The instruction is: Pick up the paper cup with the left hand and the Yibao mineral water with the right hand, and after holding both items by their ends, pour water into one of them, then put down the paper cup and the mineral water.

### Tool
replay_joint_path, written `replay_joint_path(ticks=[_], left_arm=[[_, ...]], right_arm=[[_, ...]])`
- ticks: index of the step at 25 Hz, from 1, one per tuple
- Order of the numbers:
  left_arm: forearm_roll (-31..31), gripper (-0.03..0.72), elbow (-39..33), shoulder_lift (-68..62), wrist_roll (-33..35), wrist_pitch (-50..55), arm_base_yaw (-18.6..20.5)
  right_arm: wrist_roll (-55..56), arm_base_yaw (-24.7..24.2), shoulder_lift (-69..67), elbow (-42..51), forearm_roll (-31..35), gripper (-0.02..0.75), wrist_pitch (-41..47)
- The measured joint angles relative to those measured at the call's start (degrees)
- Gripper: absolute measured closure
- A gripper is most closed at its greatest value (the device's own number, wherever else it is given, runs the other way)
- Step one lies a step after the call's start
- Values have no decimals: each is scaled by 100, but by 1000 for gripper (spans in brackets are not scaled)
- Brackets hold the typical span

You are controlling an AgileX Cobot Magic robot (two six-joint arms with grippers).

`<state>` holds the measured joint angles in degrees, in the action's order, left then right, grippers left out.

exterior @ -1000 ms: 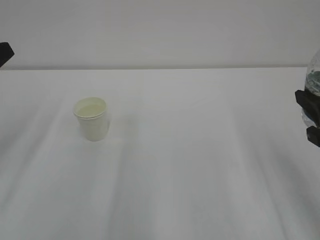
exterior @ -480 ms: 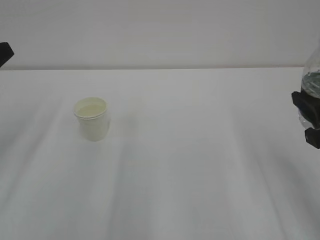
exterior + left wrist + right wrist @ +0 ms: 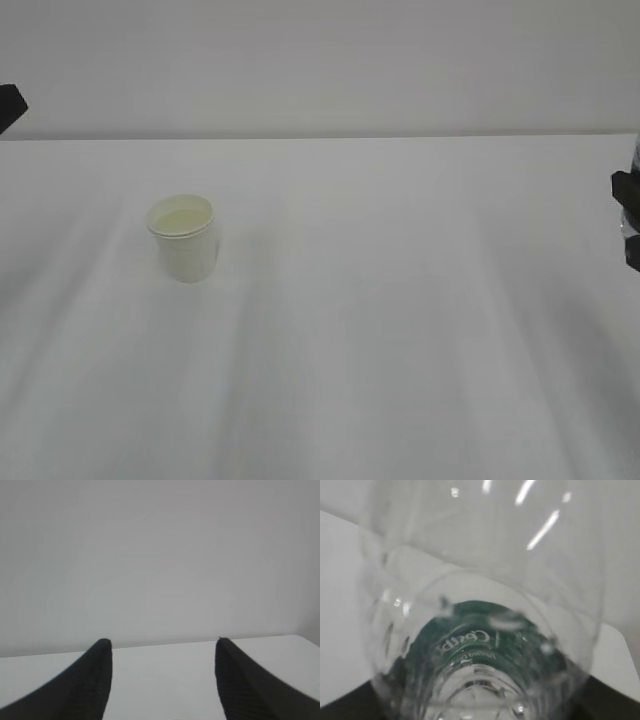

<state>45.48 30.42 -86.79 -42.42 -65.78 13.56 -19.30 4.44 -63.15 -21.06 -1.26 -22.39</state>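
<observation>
The paper cup (image 3: 183, 238) stands upright and alone on the white counter (image 3: 400, 330), left of the middle. The left hand (image 3: 161, 652) hovers with its 2 fingers (image 3: 95, 680) spread and empty. The right hand (image 3: 628, 215), at the far right edge, grips the bottle (image 3: 480, 630). With no cap, a tilt or loose grip could spill water.
</observation>
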Motion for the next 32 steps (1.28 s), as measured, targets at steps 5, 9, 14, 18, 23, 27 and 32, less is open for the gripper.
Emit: replay_joint_path(ticks=[5,9,14,18,23,27,32], left_arm=[[0,221,0,0,0,0,0],[4,221,0,0,0,0,0],[14,221,0,0,0,0,0],[14,221,0,0,0,0,0],[14,221,0,0,0,0,0],[14,221,0,0,0,0,0],[14,221,0,0,0,0,0]], right_arm=[[-531,0,0,0,776,293,0],[-1153,0,0,0,1601,293,0],[-1685,0,0,0,2314,293,-43],[-1894,0,0,0,2592,293,-56],[-2176,0,0,0,2924,293,-70],[-2307,0,0,0,3105,293,-79],[-2357,0,0,-60,3165,293,-79]])
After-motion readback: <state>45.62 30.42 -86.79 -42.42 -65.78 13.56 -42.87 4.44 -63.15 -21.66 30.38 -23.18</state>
